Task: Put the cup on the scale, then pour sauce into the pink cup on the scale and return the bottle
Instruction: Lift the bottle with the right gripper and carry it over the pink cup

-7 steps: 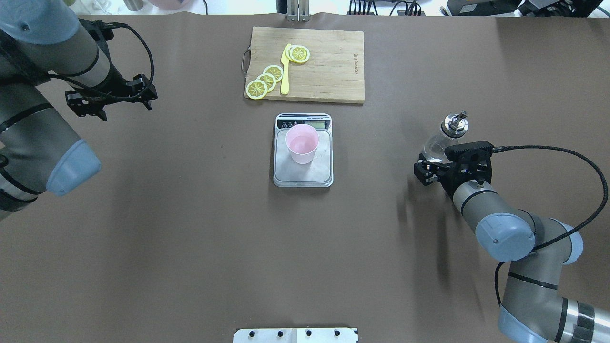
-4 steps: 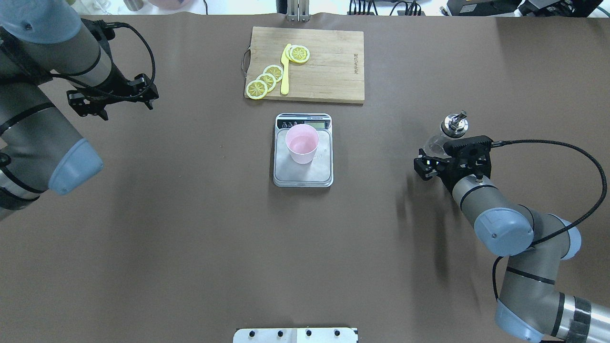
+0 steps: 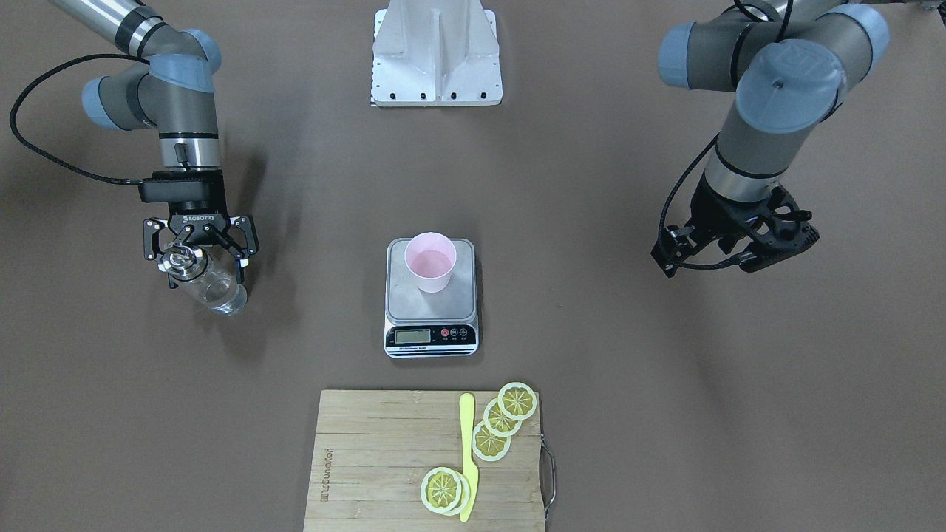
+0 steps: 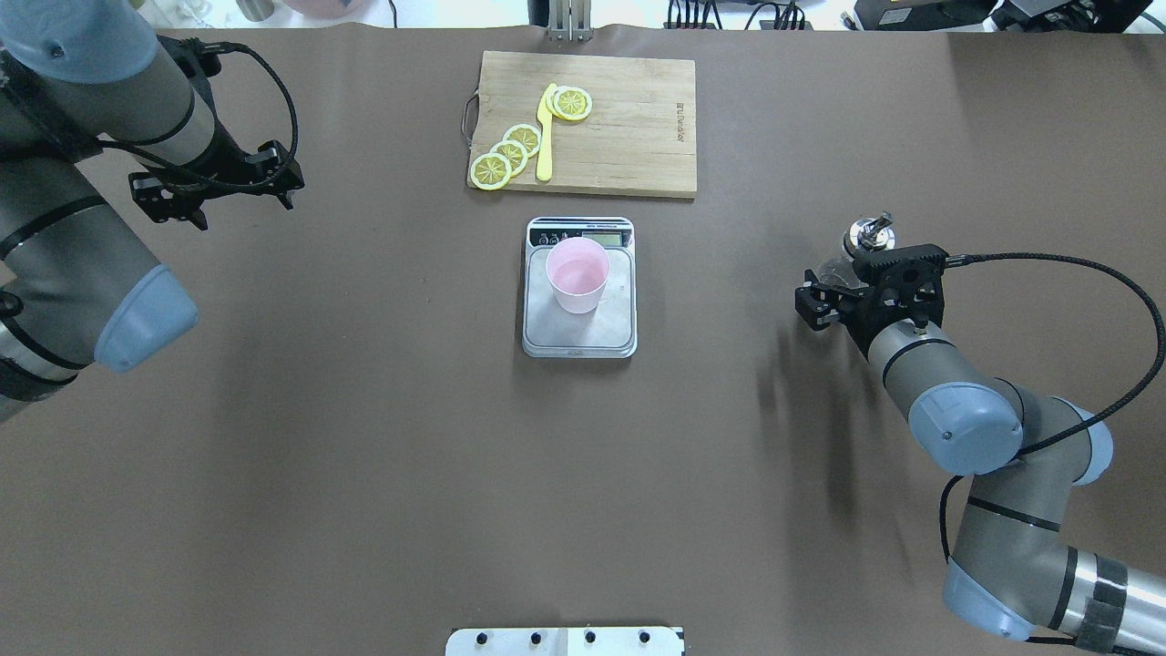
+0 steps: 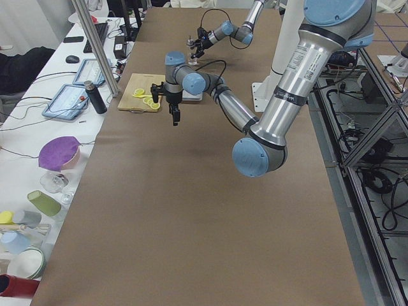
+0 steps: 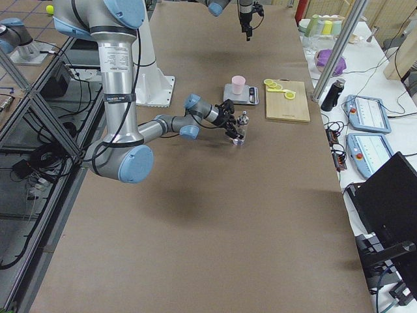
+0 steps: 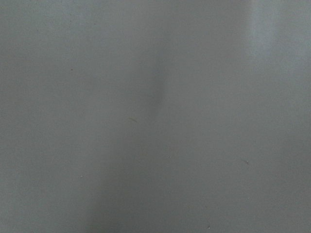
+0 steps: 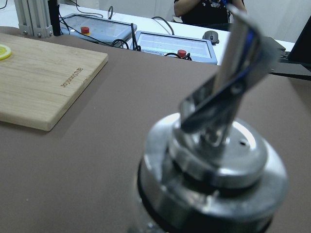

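Observation:
The pink cup (image 3: pixel 430 270) (image 4: pixel 577 273) stands upright on the scale (image 3: pixel 465 295) (image 4: pixel 621 321) at the table's middle, with clear liquid in its bottom. The clear glass bottle (image 3: pixel 214 292) (image 4: pixel 868 235) with its metal spout cap stands far to the robot's right, base near or on the table. My right gripper (image 3: pixel 207 279) (image 4: pixel 852 273) is open around the bottle, one finger on each side. The cap fills the right wrist view (image 8: pixel 214 179). My left gripper (image 3: pixel 709 262) (image 4: pixel 244 211) is open and empty, raised over the table's left side.
A wooden cutting board (image 4: pixel 629 137) (image 3: pixel 369 458) with lemon slices (image 4: pixel 510 150) and a yellow knife (image 4: pixel 545 137) lies beyond the scale. The robot's white base plate (image 3: pixel 436 66) is at the near edge. Bare brown table lies between scale and bottle.
My right gripper has shifted a little away from the robot. The bottle's body, seen beyond it before, is now mostly hidden under it. The left arm has barely moved.

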Controlling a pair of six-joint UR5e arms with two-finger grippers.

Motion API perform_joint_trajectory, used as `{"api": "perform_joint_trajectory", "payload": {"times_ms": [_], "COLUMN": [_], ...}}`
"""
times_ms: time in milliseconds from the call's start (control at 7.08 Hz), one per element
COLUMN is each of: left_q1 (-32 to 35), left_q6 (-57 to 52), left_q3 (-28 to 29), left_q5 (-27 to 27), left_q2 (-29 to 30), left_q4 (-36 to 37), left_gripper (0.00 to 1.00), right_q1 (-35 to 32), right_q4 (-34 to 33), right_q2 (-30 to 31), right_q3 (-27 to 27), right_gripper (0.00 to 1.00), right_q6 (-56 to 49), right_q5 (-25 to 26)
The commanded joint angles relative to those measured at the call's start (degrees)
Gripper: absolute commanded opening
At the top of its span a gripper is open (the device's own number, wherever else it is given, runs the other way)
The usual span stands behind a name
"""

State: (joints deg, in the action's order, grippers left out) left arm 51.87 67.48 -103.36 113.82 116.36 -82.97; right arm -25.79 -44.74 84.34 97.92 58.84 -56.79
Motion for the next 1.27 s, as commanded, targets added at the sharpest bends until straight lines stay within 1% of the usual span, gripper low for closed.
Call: {"api": "perform_joint_trajectory", "payload": {"times_ms": [0,141,282,424,565,706,847,988,1129], "left_q1": [0.1,0.1,0.1,0.1,0.1,0.1,0.2,0.3,0.6], "left_q6": [-0.1,-0.1,0.1,0.1,0.0,0.0,-0.2,-0.5,-0.6], "left_q3": [0.0,0.0,-0.1,0.0,0.1,0.4,0.4,0.4,0.4], "left_q5": [0.0,0.0,0.0,0.0,0.0,0.1,0.1,0.0,-0.1], "left_q2": [0.0,0.0,0.0,-0.2,-0.5,-0.8,-0.8,-0.8,-0.8], "left_q4": [0.0,0.0,0.0,-0.3,-0.5,-0.7,-0.7,-0.6,-0.5], "left_gripper": [0.98,0.98,0.99,0.99,0.98,0.98,0.98,0.99,0.99], "right_q1": [-0.3,-1.0,-1.8,-2.6,-6.3,-7.6,-7.5,-5.9,-3.1], "right_q4": [-0.1,-0.1,-0.2,-0.2,-1.1,-6.2,-14.0,-22.2,-26.6], "right_q2": [-3.1,-3.4,-3.5,-4.0,-5.6,-5.6,-8.0,-12.3,-14.6], "right_q3": [-1.1,-1.4,-1.3,-1.0,0.6,3.3,5.5,6.1,6.3], "right_gripper": [0.67,0.59,0.31,0.00,0.00,0.00,0.00,0.00,0.00], "right_q6": [0.1,0.0,-0.6,-3.3,-9.7,-14.8,-18.3,-23.1,-29.6], "right_q5": [0.1,-0.1,-0.5,-1.2,-6.1,-7.3,-5.1,0.0,5.3]}}
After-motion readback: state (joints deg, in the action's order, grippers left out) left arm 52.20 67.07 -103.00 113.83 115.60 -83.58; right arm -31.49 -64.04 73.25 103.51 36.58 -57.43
